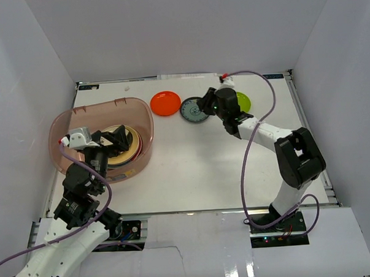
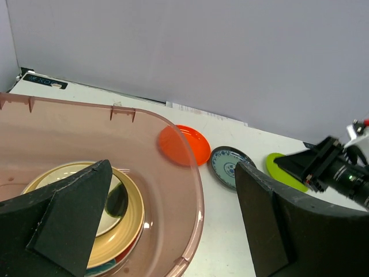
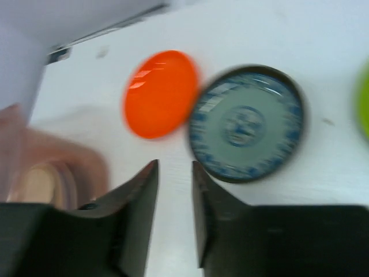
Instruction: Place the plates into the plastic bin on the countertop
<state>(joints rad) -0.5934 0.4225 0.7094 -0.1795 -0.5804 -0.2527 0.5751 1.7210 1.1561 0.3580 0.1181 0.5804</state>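
Observation:
The plastic bin [image 1: 61, 122] stands at the left and holds a stack of plates [image 1: 131, 154], topped by a cream one inside a tan one [image 2: 134, 214]. My left gripper [image 1: 115, 139] hangs over the bin, wide open and empty [image 2: 173, 167]. An orange plate [image 1: 165, 103], a blue-patterned plate [image 1: 193, 110] and a lime green plate [image 1: 244, 101] lie in a row at the back of the countertop [image 1: 198, 168]. My right gripper [image 1: 207, 105] hovers at the blue-patterned plate's near edge, jaws slightly apart and empty [image 3: 174, 173]. The orange plate [image 3: 161, 95] and blue-patterned plate [image 3: 247, 124] show ahead of it.
White walls close in the countertop on three sides. The bin's rim [image 2: 193, 196] shows beyond my left fingers. The right arm partly covers the lime green plate [image 2: 283, 174]. The right arm's cable loops over the right half of the table [image 1: 250, 148].

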